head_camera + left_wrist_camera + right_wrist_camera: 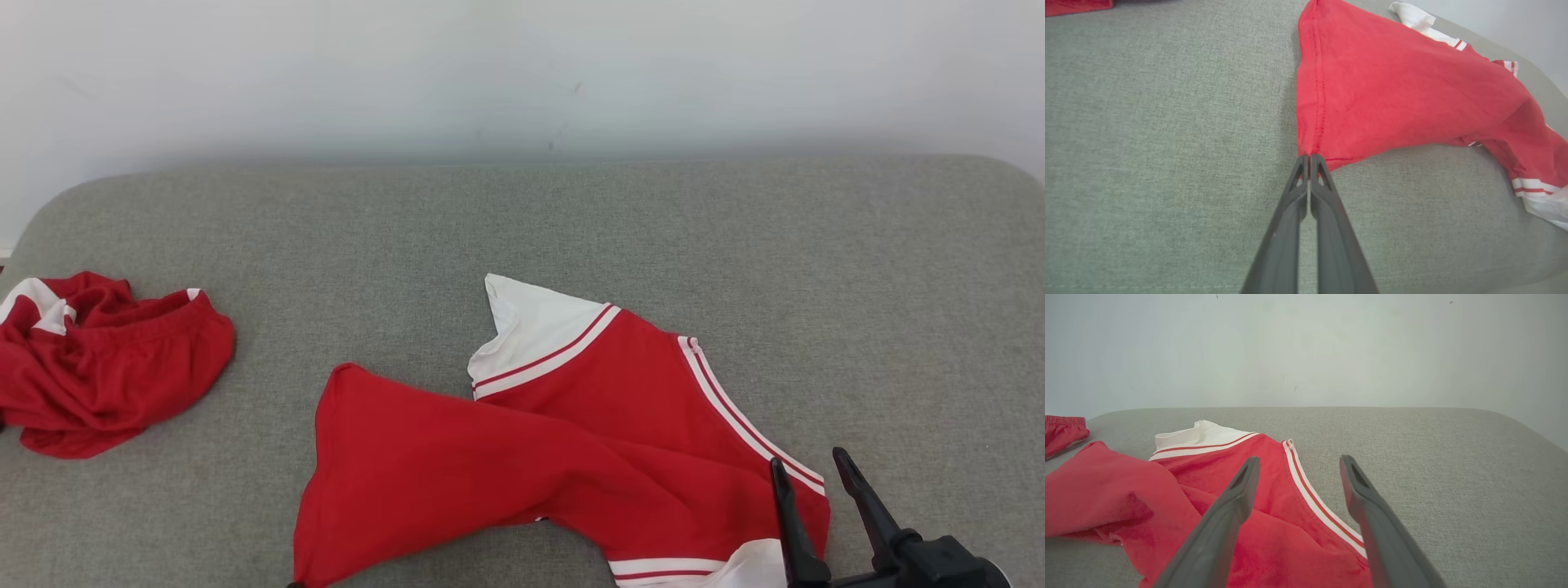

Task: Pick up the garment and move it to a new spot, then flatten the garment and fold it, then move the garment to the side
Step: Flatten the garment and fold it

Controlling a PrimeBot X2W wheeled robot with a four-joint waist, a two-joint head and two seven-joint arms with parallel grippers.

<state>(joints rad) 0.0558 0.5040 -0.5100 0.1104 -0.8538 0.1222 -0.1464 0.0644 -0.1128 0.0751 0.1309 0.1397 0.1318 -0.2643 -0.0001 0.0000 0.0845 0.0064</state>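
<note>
the red shirt [571,425] lies rumpled in the lower middle of the head view, on the grey cushion [571,220], and its lower edge runs off the bottom of the frame. left gripper [1309,157] is clamped tight on a hem corner of the shirt, dead centre in the left wrist view. right gripper [808,459] sits at the lower right, fingers spread wide, holding nothing, tips over the shirt's striped edge. lots of bare cushion: the whole upper band up to the pale wall [522,73], and the right side out to the rounded corner. a second red bundle [98,367] sits at the far left edge, well apart from the shirt. the count: two red clothes, two grippers, two white sleeves on the shirt.
</note>
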